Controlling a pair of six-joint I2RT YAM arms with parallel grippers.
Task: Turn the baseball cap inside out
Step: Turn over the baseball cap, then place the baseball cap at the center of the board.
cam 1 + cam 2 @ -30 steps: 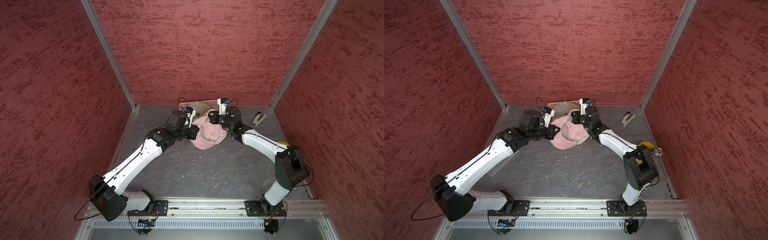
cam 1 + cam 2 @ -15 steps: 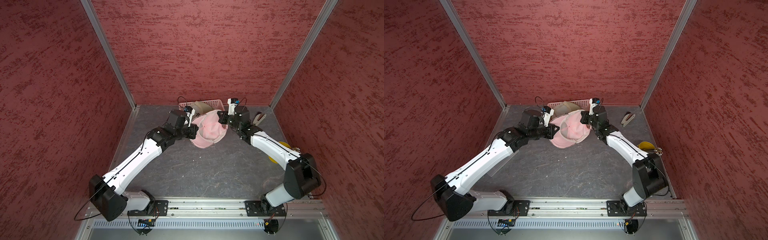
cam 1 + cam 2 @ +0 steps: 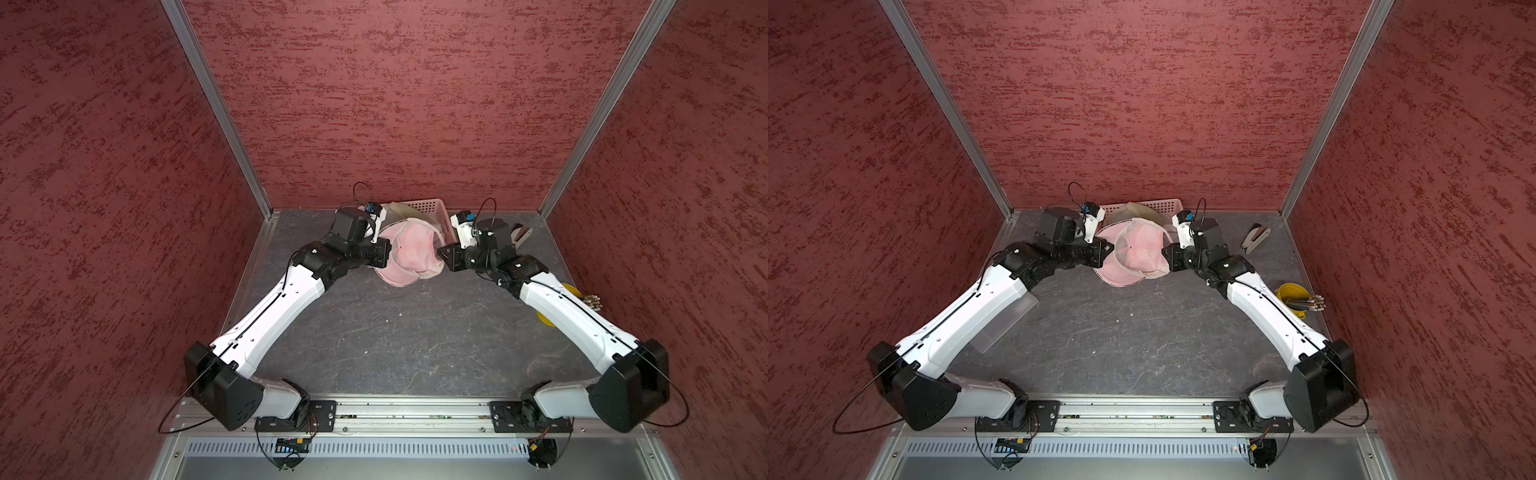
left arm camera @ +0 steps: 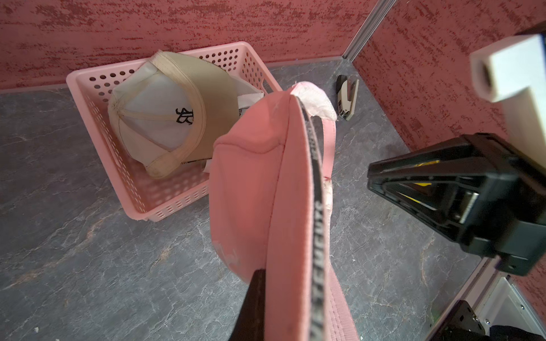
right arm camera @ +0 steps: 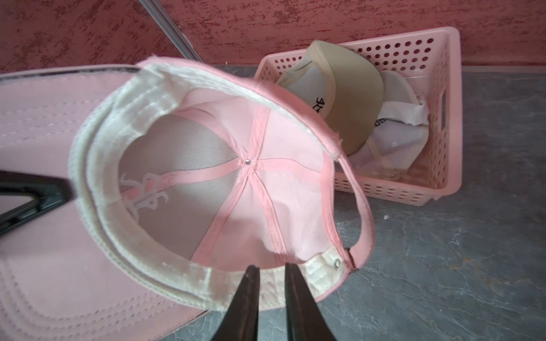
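At the near edge, a metal rail fronts the grey table. On the robot's right side, close to the side wall: a yellow cup with pencils lying in it.

Farther in, toward the back of the table, the pink baseball cap hangs between the two grippers. Its opening is turned up, with lining, seam tapes and white sweatband showing, and the brim is on the left side.

The left gripper is clenched on the cap's edge by the brim. In the left wrist view one dark finger lies against the pink fabric; its partner is hidden behind the cap.

The right gripper sits at the rear sweatband, jaws slightly parted with a clear gap. Whether the tips touch the band, I cannot tell.

Beyond, a stapler lies near the far right corner. Against the back wall is a pink basket with a beige-and-white cap inside.
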